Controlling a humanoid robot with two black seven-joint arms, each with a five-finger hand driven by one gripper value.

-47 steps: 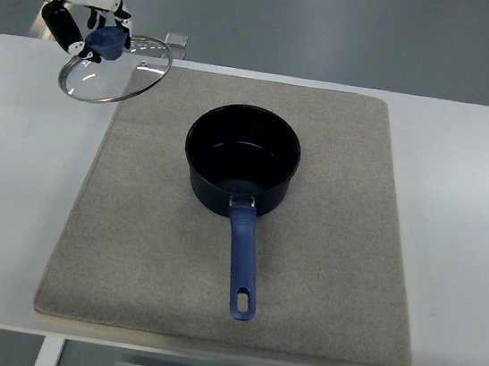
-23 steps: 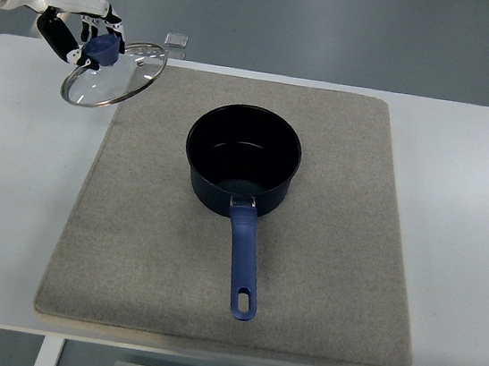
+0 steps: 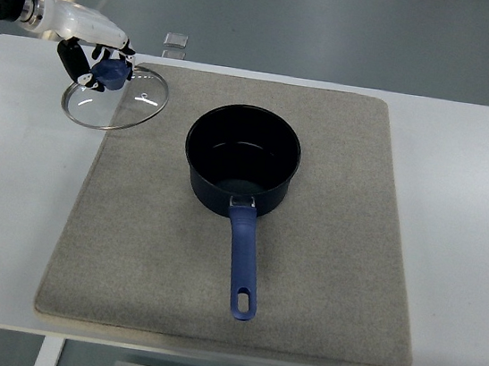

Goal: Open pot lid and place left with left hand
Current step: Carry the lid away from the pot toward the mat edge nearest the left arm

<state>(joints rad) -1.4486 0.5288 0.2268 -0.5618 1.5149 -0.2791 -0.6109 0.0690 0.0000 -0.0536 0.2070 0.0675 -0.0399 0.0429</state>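
Grey flooring is showing beyond a white table [image 3: 474,222], on which a grey felt mat [image 3: 321,283] is lying beneath the work. At the mat's centre a dark blue saucepan [image 3: 241,157] is standing uncovered, its handle [image 3: 242,264] pointing toward the near edge; the interior is looking dark and empty, with only a faint sheen on the base. The left hand [image 3: 94,57] is reaching in from the upper left corner, its fingers closed around the blue knob [image 3: 112,73] of the glass lid [image 3: 116,96].

Compared with the view one second earlier, the lid is now sitting lower and slightly nearer the pan, and its rim is appearing flatter, overlapping the mat's far left corner and the bare table beside it. Whether the rim is already touching the surface cannot be told from above. This is suggesting that the lowering stage is well advanced, with the lid off the pan and well apart from it on the left side, and that only the setting down and release are remaining. The right arm is not appearing anywhere in the view.
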